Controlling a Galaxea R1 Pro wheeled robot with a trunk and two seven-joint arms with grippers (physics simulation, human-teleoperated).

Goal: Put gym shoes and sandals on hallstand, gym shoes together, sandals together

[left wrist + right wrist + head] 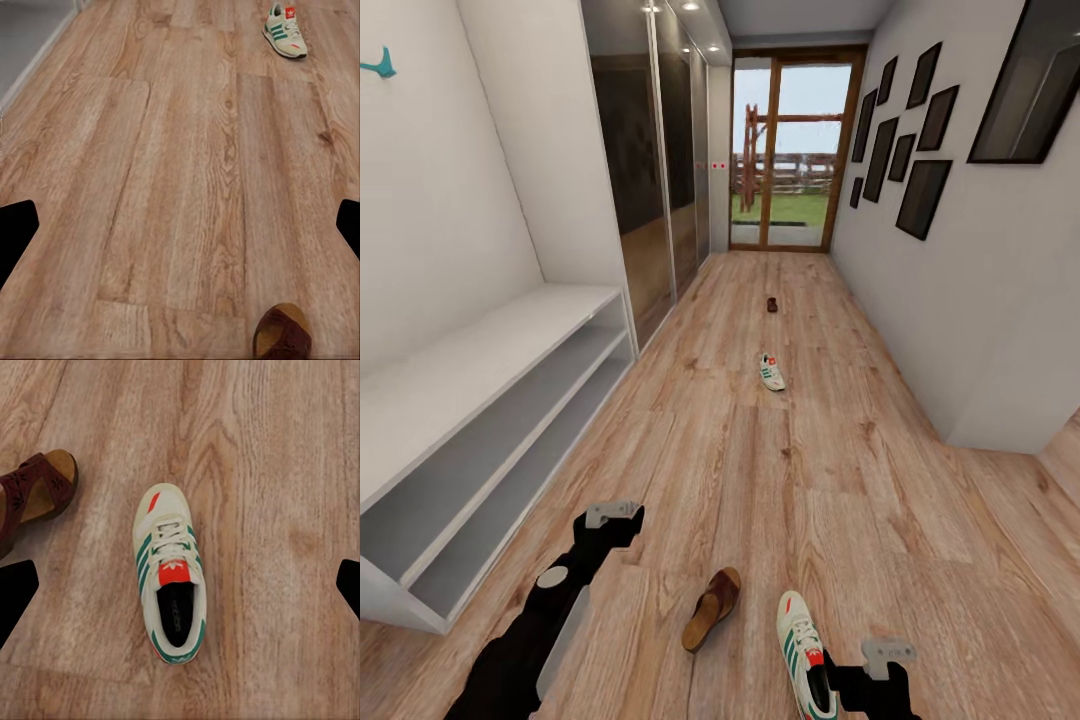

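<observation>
Your right gripper hangs at the bottom right of the head view, right over the near white lace-up sneaker with green stripes. Its two fingers are wide apart and hold nothing. In the right wrist view that sneaker lies flat in the middle, between the dark finger tips at the two side edges. Your left gripper sits at the lower left, fingers apart too, above bare light brown wood plank floor.

A dark brown leather sandal with a tan footbed lies just left of the near sneaker, close but not touching. The second white sneaker is farther up the middle of the frame, and a small dark sandal is farther still. The low white shoe rack with open shelves stands along the left side, with no shoes on it.

You seem to be starting the first pick. Next, bring the right gripper straight down and close on the sneaker's sides.
</observation>
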